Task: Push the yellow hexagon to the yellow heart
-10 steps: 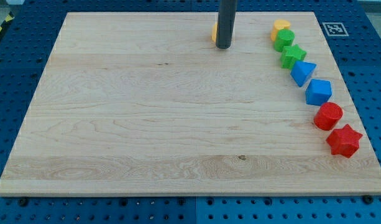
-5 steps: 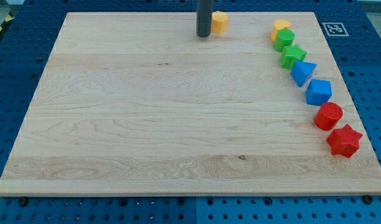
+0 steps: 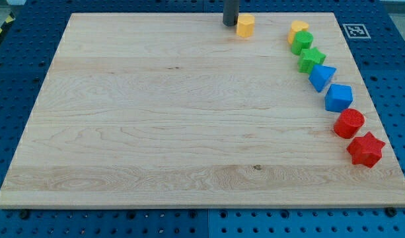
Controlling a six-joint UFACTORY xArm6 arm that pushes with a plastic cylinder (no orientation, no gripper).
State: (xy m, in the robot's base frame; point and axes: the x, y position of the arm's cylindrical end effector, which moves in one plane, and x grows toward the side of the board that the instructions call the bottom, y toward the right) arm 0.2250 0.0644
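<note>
The yellow hexagon (image 3: 245,26) lies near the top edge of the wooden board (image 3: 156,112). My tip (image 3: 230,24) is right at its left side, slightly above, touching or nearly touching it. The yellow heart (image 3: 298,29) sits further to the view's right, at the top of a curved row of blocks, with a gap between it and the hexagon.
Below the heart the row runs down the board's right side: a green cylinder (image 3: 302,41), a green star (image 3: 312,60), a blue triangle (image 3: 321,77), a blue cube (image 3: 338,98), a red cylinder (image 3: 349,123), a red star (image 3: 365,149). A marker tag (image 3: 354,30) sits at the top right corner.
My tip moved left past the hexagon, then back right against its left side. The yellow hexagon has shifted right, closer to the heart.
</note>
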